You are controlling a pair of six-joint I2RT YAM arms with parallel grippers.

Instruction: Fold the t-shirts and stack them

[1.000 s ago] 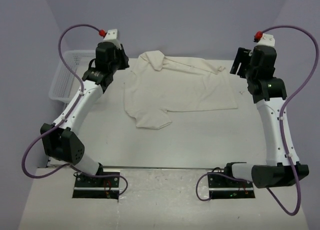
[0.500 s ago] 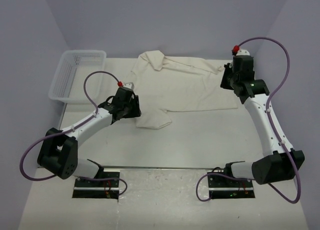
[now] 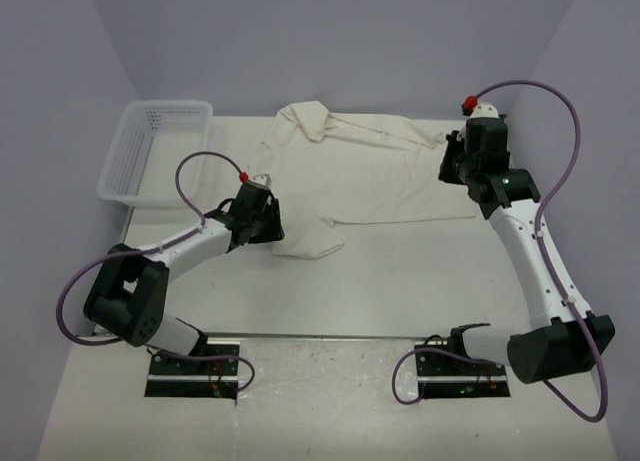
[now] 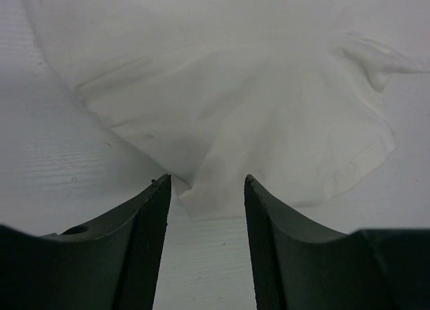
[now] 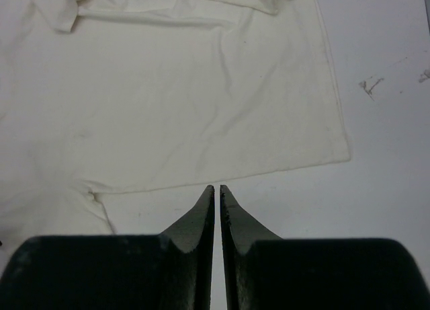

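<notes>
Left hand [image 4: 207, 182] open at edge of t-shirt [image 4: 235, 101]

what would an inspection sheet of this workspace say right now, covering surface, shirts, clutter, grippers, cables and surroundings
surface: white table, a few small dark scuffs past the shirt's corner
job's things: one cream t-shirt spread out, wrinkled, bunched at its far left; not folded, no stack seen
clutter: white mesh basket at the far left corner, apart from the shirt
grippers: left gripper open, low at the near sleeve, whose edge lies between the fingers; right gripper shut, holding nothing, tips high over the shirt's right part
cables: purple cables loop off both arms, clear of the shirt
surroundings: plain lilac walls; nothing else seen
</notes>
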